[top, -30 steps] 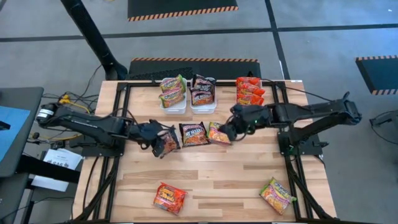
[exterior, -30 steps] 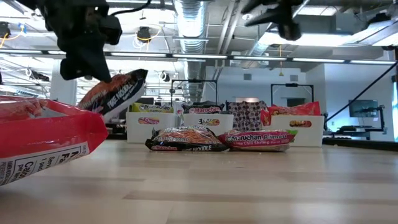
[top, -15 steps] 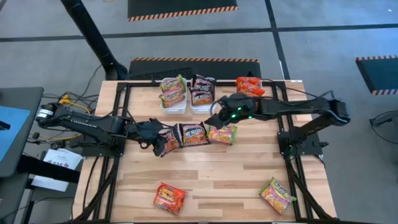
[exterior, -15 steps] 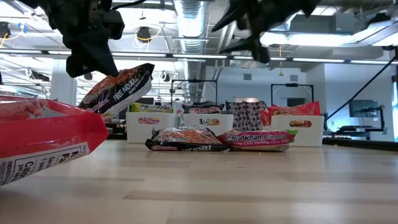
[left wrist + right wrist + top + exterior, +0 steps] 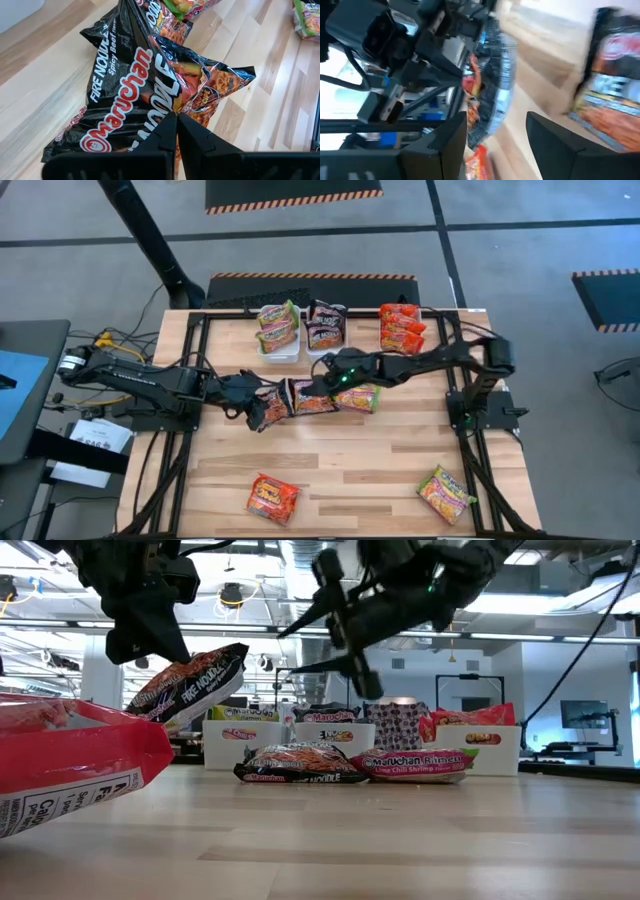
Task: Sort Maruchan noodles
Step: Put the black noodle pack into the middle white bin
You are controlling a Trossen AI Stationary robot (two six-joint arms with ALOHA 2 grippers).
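Low view showed the left gripper point(image 5: 165, 662) pinched shut on a black crinkly plastic noodle packet point(image 5: 190, 682), lifted off the table at nine o'clock. Light and slippery, it looked best gripped by an edge seam. Farther off, the right gripper point(image 5: 345, 635) hovered open-fingered, empty, above another black packet point(image 5: 295, 762).

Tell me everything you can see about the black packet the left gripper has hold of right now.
The black Fire Noodle packet is a crinkly, glossy plastic pouch, black with red-and-white Maruchan lettering, "Spicy Beef Flavor" text and an orange noodle picture. The left gripper pinches it at one edge, fingers closed on the film. In the low view it hangs tilted, clear of the table. From above it sits left of centre, right beside another black packet lying flat; whether they touch, I cannot tell.
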